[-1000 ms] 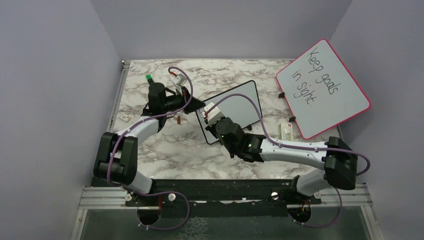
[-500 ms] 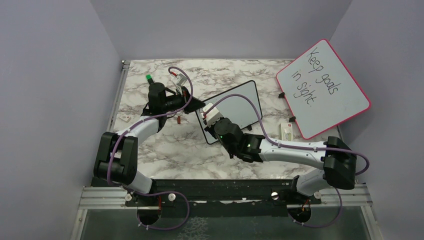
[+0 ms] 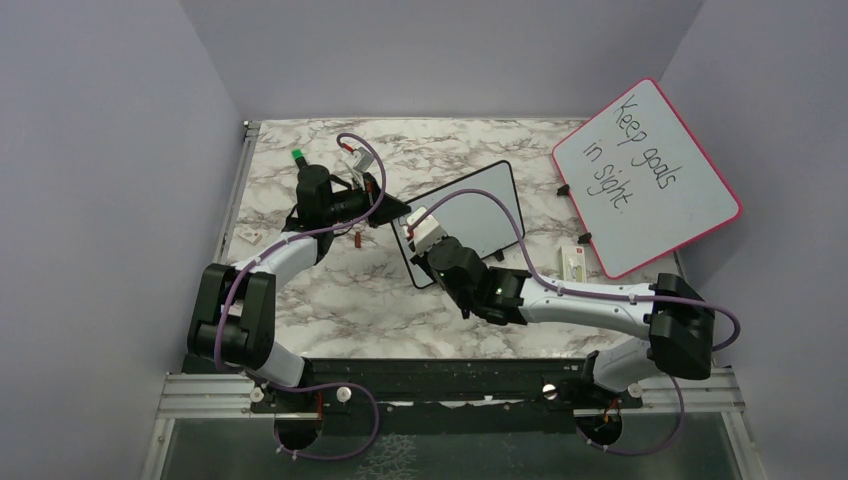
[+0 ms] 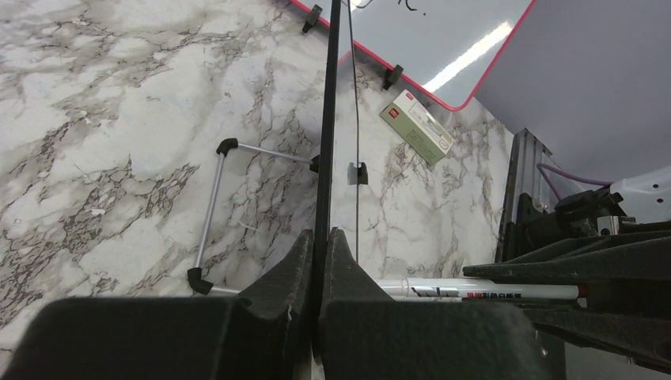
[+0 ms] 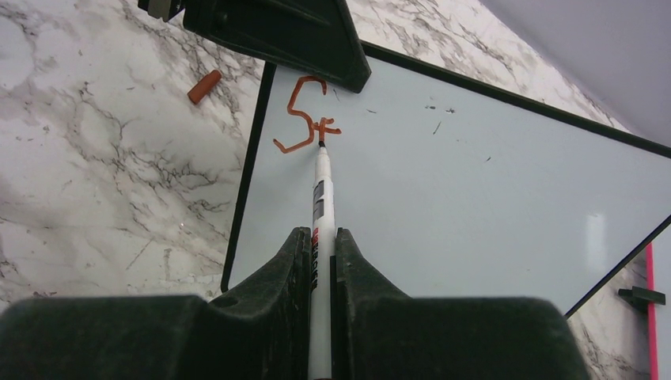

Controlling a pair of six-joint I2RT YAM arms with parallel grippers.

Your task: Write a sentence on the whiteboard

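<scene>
left gripper clamped on whiteboard edge, right gripper gripping marker, tip touching orange letters

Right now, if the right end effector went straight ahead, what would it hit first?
The whiteboard: the marker in the right end effector touches it at the orange letters. Beyond, probably the left end effector.

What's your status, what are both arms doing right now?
Left gripper shut on whiteboard edge. Right gripper shut on marker, tip on the whiteboard. Sentence barely begun: "St". Nothing blocking.
</scene>
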